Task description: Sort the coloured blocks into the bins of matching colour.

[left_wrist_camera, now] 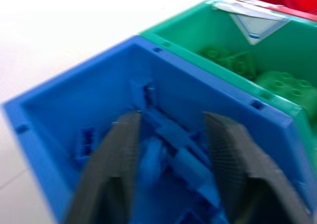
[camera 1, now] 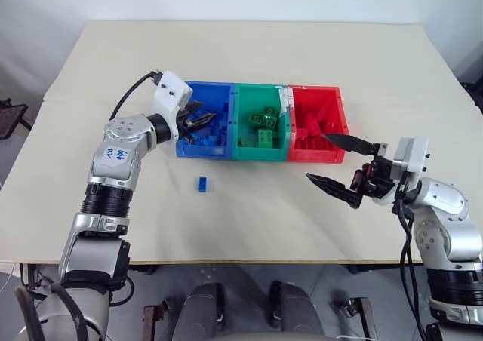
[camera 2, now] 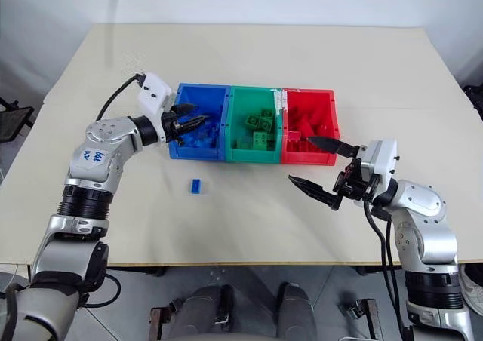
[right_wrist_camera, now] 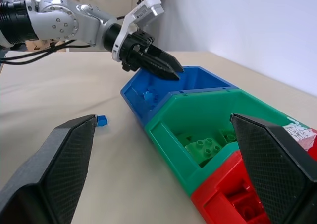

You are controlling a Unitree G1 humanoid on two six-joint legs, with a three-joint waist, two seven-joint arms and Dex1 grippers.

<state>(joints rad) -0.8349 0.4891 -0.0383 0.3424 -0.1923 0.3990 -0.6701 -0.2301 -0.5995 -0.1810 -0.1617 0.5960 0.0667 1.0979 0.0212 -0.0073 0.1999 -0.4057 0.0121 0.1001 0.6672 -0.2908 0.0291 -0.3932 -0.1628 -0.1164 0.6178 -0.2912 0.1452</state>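
Three bins stand in a row mid-table: blue bin (camera 1: 201, 152), green bin (camera 1: 260, 155), red bin (camera 1: 314, 90). My left gripper (camera 1: 204, 122) reaches level over the blue bin's near left part, its fingers (left_wrist_camera: 121, 149) apart, with blue bricks (left_wrist_camera: 173, 149) in the bin beneath them. One narrow blue block (camera 1: 202, 183) lies on the table in front of the blue bin. Green blocks (camera 1: 265, 127) lie in the green bin, and red pieces (camera 1: 308, 140) lie in the red bin. My right gripper (camera 1: 317, 157) hovers wide open and empty just in front of the red bin.
The beige table (camera 1: 249, 47) has bare room behind the bins and across its front. The loose blue block sits between my two arms, nearer the left one. A white label (left_wrist_camera: 252, 21) is stuck on the green bin's rim.
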